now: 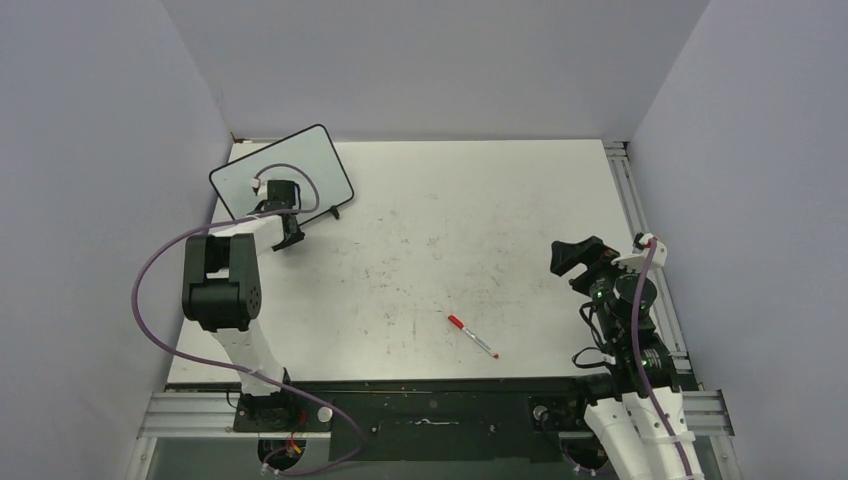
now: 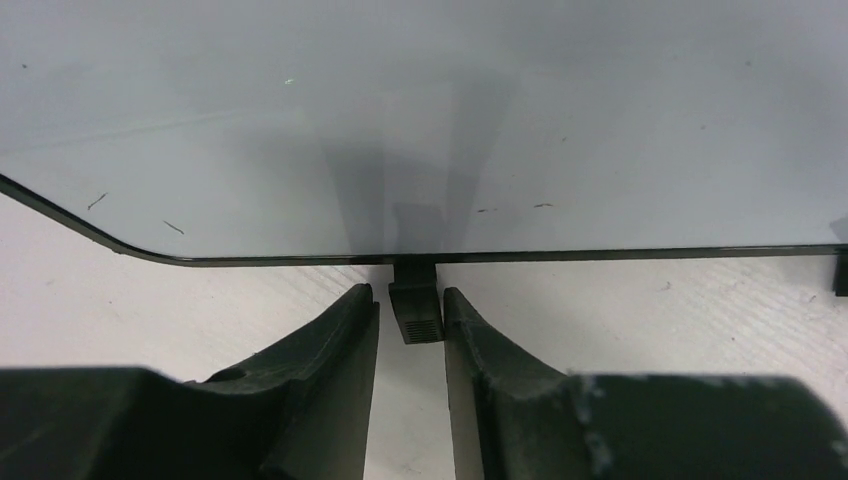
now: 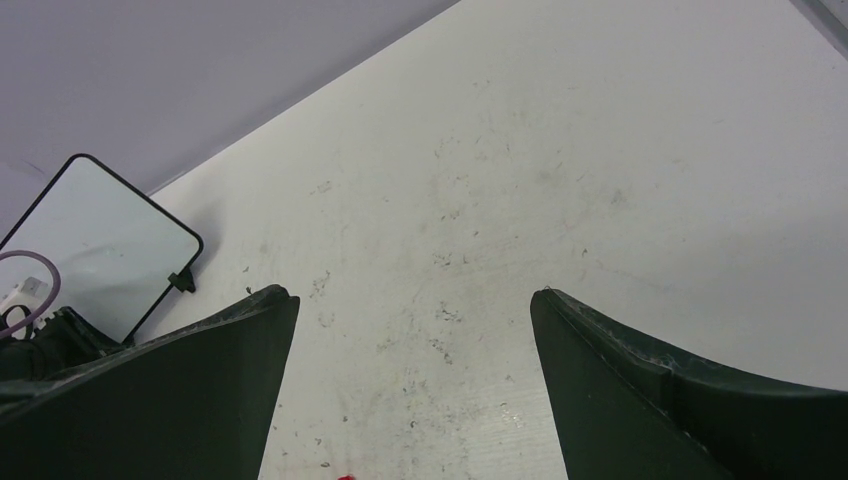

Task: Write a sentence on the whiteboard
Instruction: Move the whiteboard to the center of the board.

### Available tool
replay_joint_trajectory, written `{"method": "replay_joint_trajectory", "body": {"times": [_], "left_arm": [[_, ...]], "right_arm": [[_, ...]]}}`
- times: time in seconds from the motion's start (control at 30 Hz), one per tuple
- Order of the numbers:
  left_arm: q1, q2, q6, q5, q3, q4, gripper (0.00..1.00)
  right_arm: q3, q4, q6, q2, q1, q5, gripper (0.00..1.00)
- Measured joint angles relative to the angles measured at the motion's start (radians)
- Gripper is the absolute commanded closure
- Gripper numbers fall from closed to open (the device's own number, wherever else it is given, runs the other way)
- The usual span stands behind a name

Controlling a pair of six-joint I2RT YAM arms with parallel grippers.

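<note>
The whiteboard stands tilted at the table's far left corner, its face bare apart from faint scuffs; it also shows at the left of the right wrist view. The sentence is not in view. My left gripper sits at the board's lower edge. Its jaws stand narrowly open around the small black foot, the right finger touching it and the left a sliver off. A red-capped marker lies on the table near the front. My right gripper hovers wide open and empty.
Grey walls close in the scuffed white tabletop on three sides. A metal rail runs along its right edge. The board's second foot sticks out toward the table's middle.
</note>
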Motion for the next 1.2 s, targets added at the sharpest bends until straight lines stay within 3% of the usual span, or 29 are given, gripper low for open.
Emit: {"method": "replay_joint_trajectory", "body": {"times": [0.27, 0.53, 1.2], "left_arm": [[0.016, 0.023, 0.025, 0.019, 0.022, 0.002, 0.80], [0.024, 0.034, 0.053, 0.029, 0.035, 0.008, 1.00], [0.006, -0.028, 0.138, 0.101, -0.078, 0.125, 1.00]], "right_arm": [[-0.007, 0.037, 0.003, 0.054, 0.000, -0.040, 0.10], [-0.007, 0.057, 0.003, 0.087, 0.000, -0.079, 0.10], [-0.007, 0.057, 0.000, 0.092, 0.000, -0.097, 0.10]]}}
